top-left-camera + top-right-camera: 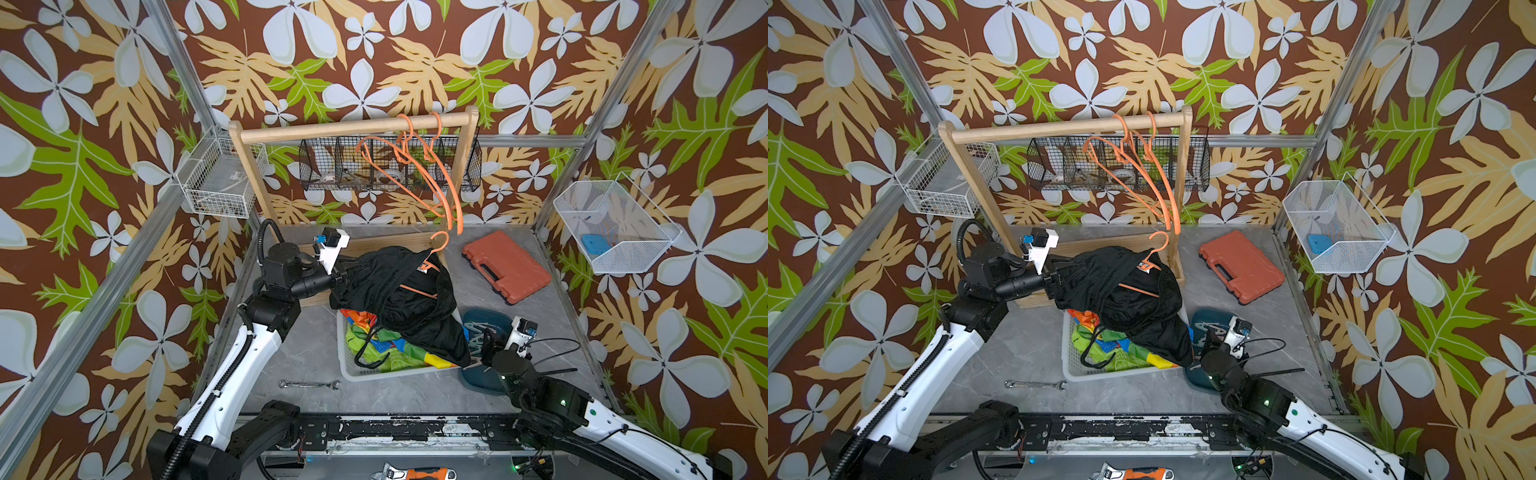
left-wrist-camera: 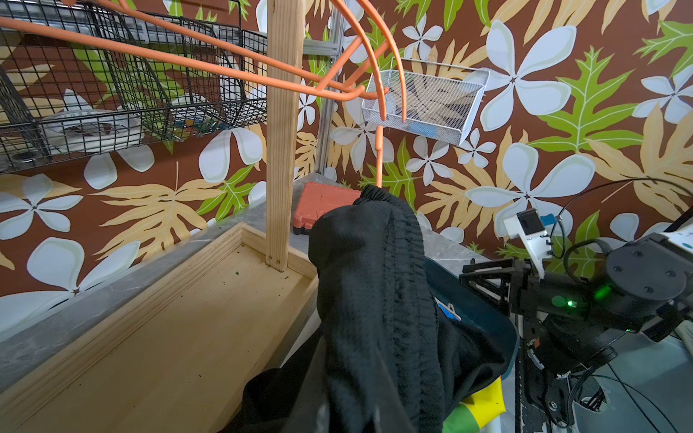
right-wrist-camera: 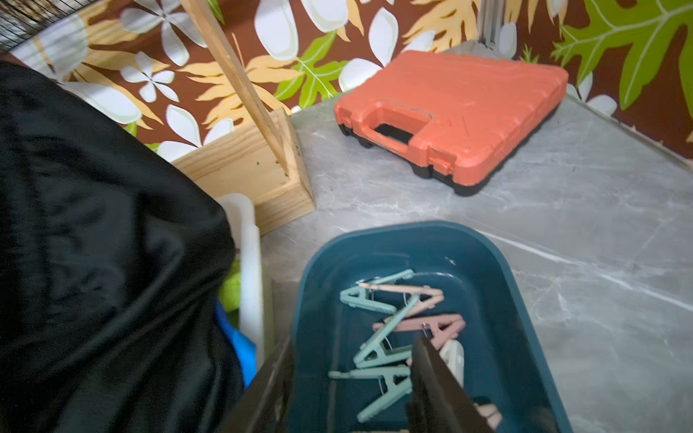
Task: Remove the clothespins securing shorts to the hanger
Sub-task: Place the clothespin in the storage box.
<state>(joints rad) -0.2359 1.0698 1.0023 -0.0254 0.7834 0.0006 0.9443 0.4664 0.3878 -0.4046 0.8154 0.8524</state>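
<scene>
- the clothespins [image 3: 390, 337], mint and pinkish-beige, lie heaped loose in a dark teal tray [image 3: 498, 270] on the worktop [image 1: 299, 345].
- the right claw [image 1: 481, 343] hangs just over that heap, tilted downward, its jaws well apart with nothing between them. its arm stretches in low from the front right corner.
- the black shorts [image 1: 399, 291] drape over an orange hanger [image 1: 439, 243], raised above a white basket [image 1: 345, 361] just beside the tray.
- the left claw [image 1: 338, 282] is sunk into the side of the black shorts, pinched narrow on the fabric. its arm climbs from the front left, bends at the elbow and reaches level toward the middle.
- colour-blocked shorts [image 1: 374, 345] lie in the basket underneath.
- a wooden rack [image 1: 353, 126] stands behind, and an orange case [image 1: 505, 264] lies at the back right.
</scene>
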